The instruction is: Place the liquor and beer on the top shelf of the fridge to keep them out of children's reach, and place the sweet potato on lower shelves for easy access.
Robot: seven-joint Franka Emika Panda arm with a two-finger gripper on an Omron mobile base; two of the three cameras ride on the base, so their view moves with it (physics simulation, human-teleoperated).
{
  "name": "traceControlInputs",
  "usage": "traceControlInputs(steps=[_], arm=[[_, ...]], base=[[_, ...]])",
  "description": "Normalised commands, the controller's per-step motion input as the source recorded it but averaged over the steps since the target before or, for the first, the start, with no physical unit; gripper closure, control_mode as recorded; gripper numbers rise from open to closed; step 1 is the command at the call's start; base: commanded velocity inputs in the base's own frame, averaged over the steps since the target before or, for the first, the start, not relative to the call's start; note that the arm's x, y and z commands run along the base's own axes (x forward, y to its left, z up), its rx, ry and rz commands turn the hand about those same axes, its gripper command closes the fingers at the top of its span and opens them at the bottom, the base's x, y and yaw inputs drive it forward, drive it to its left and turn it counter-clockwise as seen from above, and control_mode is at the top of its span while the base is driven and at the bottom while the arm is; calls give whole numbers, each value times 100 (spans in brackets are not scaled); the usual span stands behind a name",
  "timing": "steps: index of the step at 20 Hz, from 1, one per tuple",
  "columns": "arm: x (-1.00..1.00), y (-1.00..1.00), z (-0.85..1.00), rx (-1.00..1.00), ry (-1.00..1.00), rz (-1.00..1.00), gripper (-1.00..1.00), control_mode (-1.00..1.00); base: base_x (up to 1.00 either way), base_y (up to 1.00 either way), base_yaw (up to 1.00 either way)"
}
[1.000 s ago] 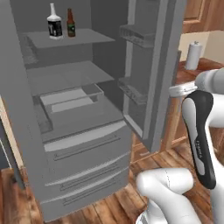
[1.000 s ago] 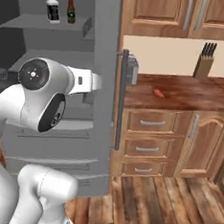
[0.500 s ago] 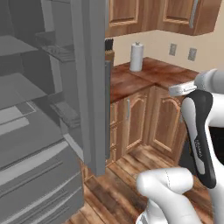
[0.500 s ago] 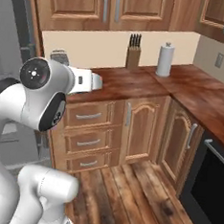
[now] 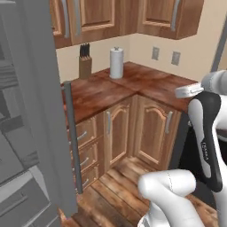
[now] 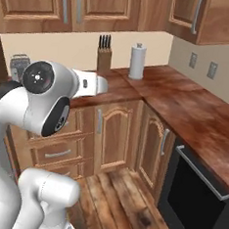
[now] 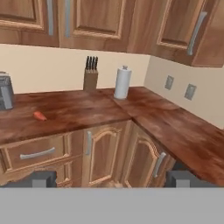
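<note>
I see the fridge [image 5: 42, 111] at the left of my left base view, its grey door edge-on with the long cylindrical handle [image 5: 73, 137] running down its front. To its right a wooden L-shaped tabletop [image 7: 87, 111] wraps the corner over brown cabinets [image 6: 117, 131], with more cabinets on the wall above. A dark oven front [image 6: 193, 192] sits under the right-hand run in my right base view.

My arm [image 6: 43, 105] stands folded: the big white elbow joint is high in the right base view with the forearm reaching level towards the tabletop, and in the left base view the dark-sided upper link [image 5: 208, 137] rises at the right edge.

My hand [image 7: 111, 179] is spread wide and grips nothing; its two dark fingertips [image 7: 39, 178] show far apart at the bottom of the hand view, touching no object, well back from the tabletop and level with the drawer fronts.

On the tabletop, a white paper towel roll [image 7: 122, 83] stands upright near the corner, a knife block [image 7: 90, 76] just to its left against the wall, and a grey toaster [image 7: 5, 92] at the far left.

The sweet potato [image 7: 40, 116] lies on the tabletop, right of the toaster and apart from it.
</note>
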Motion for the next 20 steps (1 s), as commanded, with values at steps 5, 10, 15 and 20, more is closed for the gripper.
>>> traceControlInputs(steps=[5,10,15,20], arm=[[0,0,0,0,0,0,-100,100],[0,0,0,0,0,0,-100,100],[0,0,0,0,0,0,-100,100],[0,0,0,0,0,0,-100,100]], base=[[71,-2,22],[69,0,43],[77,0,55],[83,-12,51]])
